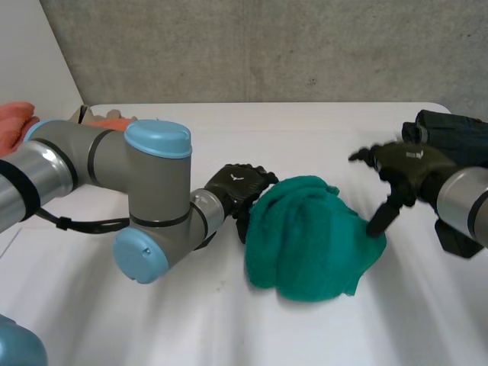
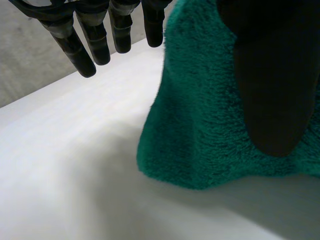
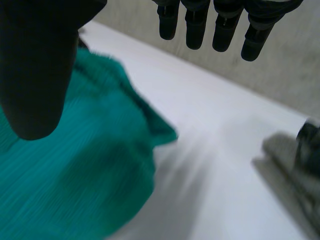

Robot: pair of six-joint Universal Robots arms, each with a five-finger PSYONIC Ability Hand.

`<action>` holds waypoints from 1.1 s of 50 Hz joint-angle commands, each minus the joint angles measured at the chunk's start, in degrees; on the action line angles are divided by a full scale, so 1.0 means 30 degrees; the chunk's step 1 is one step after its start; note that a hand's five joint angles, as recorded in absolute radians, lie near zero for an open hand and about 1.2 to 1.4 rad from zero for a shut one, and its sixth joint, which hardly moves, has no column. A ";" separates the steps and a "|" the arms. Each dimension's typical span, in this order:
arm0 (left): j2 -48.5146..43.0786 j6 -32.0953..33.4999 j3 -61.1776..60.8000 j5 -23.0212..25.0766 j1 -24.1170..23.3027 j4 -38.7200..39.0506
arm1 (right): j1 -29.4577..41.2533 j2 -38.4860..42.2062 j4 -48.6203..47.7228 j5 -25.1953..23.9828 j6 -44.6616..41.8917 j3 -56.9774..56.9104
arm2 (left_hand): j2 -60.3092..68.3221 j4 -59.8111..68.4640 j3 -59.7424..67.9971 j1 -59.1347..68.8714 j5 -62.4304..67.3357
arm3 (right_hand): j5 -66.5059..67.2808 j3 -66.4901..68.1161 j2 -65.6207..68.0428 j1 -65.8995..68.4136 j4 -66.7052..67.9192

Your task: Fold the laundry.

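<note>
Head overview; wrist close-ups sharing towel [image 1: 305,236]

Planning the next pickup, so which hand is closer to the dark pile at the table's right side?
Right. The right hand is just beside the dark pile, at the green towel's near edge; the left hand is at the towel's opposite side.

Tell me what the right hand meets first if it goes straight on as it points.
Probably the green towel: the right hand points toward the heap, thumb by its edge, though the fingers might pass above it.
</note>
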 commanded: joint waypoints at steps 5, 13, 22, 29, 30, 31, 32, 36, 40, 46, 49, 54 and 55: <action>-0.1499 0.0732 0.1962 -0.0063 -0.1183 -0.1064 | 0.1517 0.3485 -0.2934 0.0220 0.1383 0.1700 | 1.7164 1.7201 1.7024 1.7414 1.6759 | 1.8547 1.8840 1.8846 1.8619 1.8694; 0.0133 0.0587 0.5091 -0.3364 -0.0251 -0.1066 | 0.2337 0.3258 -0.7359 0.3532 0.0397 -0.1313 | 2.2840 2.2876 2.2699 2.3090 2.2435 | 2.2441 2.2734 2.2740 2.2513 2.2588; 0.5263 0.0586 0.5778 -0.6276 0.1013 -0.0011 | 0.2427 0.2728 -1.7620 0.2599 -0.2011 -0.2579 | 2.2840 2.2876 2.2699 2.3090 2.2435 | 2.2441 2.2734 2.2740 2.2513 2.2588; 0.6966 0.1697 0.0800 -0.5602 0.1423 0.1248 | 0.2369 0.2991 -1.3936 0.2394 -0.2304 -0.2609 | 2.2840 2.2876 2.2699 2.3090 2.2435 | 2.2441 2.2734 2.2740 2.2513 2.2588; 0.6966 0.1932 0.0184 -0.5514 0.1482 0.1279 | 0.2369 0.3079 -1.3408 0.2364 -0.2362 -0.2521 | 2.2840 2.2876 2.2699 2.3090 2.2435 | 2.2441 2.2734 2.2740 2.2513 2.2588; 0.6966 0.2253 -0.1127 -0.5514 0.1656 0.1453 | 0.2398 0.3283 -1.2301 0.2277 -0.2479 -0.2201 | 2.2840 2.2876 2.2699 2.3090 2.2435 | 2.2441 2.2734 2.2740 2.2513 2.2588; 0.6937 0.2401 -0.1807 -0.5572 0.1716 0.1513 | 0.2398 0.3343 -1.1768 0.2160 -0.2625 -0.1995 | 2.2840 2.2876 2.2699 2.3090 2.2435 | 2.2441 2.2734 2.2740 2.2513 2.2588; 0.6849 0.2579 -0.5147 -0.5397 0.1775 0.1747 | 0.2369 0.4162 -0.9102 0.1370 -0.4174 -0.0707 | 2.2840 2.2876 2.2699 2.3090 2.2435 | 2.2441 2.2734 2.2740 2.2513 2.2588; 0.6527 0.2315 -0.7552 -0.4607 0.1395 0.1982 | 0.2310 0.5158 -0.6348 0.0958 -0.7102 0.0729 | 2.0736 2.0773 2.0596 2.0987 2.0331 | 2.2441 2.2734 2.2740 2.2513 2.2588; 0.6701 0.1642 -0.8903 -0.2239 0.1422 0.2040 | 0.1287 0.5337 -0.5721 0.2447 -1.0273 0.1669 | 0.1240 0.1277 0.1100 0.1491 0.0835 | 1.0969 1.1262 1.1269 1.1041 1.1116; 0.7199 0.1670 -0.8963 -0.1356 0.1949 0.2245 | 0.1051 0.4956 -0.6692 0.3066 -1.0010 0.1640 | 0.1034 0.1071 0.0894 0.1285 0.0629 | 0.3545 0.3839 0.3845 0.3617 0.3692; 0.8749 0.1699 -0.8788 -0.0680 0.3850 0.2363 | 0.1721 0.3612 -0.7543 0.2515 -0.9280 0.1145 | 0.0698 0.0735 0.0558 0.0948 0.0293 | 0.1073 0.1367 0.1373 0.1146 0.1220; 0.8869 0.1758 -0.8729 -0.0651 0.4145 0.2363 | 0.1869 0.3433 -0.7573 0.2221 -0.9132 0.0939 | 0.0698 0.0735 0.0558 0.0948 0.0293 | 0.1070 0.1364 0.1370 0.1143 0.1218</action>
